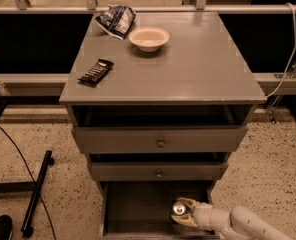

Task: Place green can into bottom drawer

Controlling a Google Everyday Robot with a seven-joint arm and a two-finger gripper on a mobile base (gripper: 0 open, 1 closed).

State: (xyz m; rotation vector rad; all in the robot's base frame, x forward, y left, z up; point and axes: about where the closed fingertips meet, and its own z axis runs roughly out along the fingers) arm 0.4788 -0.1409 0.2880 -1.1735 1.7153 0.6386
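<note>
Pincer (184,212) sits low in the open bottom drawer (135,207), toward its right side, with the arm reaching in from the lower right. Its pale fingers (189,203) are opening on either side of the green can (178,208), so it is releasing the can. Only the can's silver top shows, facing up toward the camera, and it lies within the drawer's outline. Whether the base rests on the drawer floor cannot be told from this view. Main risk, as judged: letting go while the can hangs above the floor, so that it drops, tips and rolls toward the back or the front lip. Second risk: the can is near the drawer's right wall, and a sideways pull-out could knock it over or drag it along if a finger catches the rim. Third: the middle drawer (158,171) overhangs just above the back of the opening, so a steep upward retreat could strike its front. That could jolt the cabinet and also disturb the bowl (149,38), the snack bag (115,20) and the dark bar (95,72) on the counter (198,69). A shallow retreat along the arm's own line looks safest. Top drawer (160,140) is slightly out but well clear of the arm.
</note>
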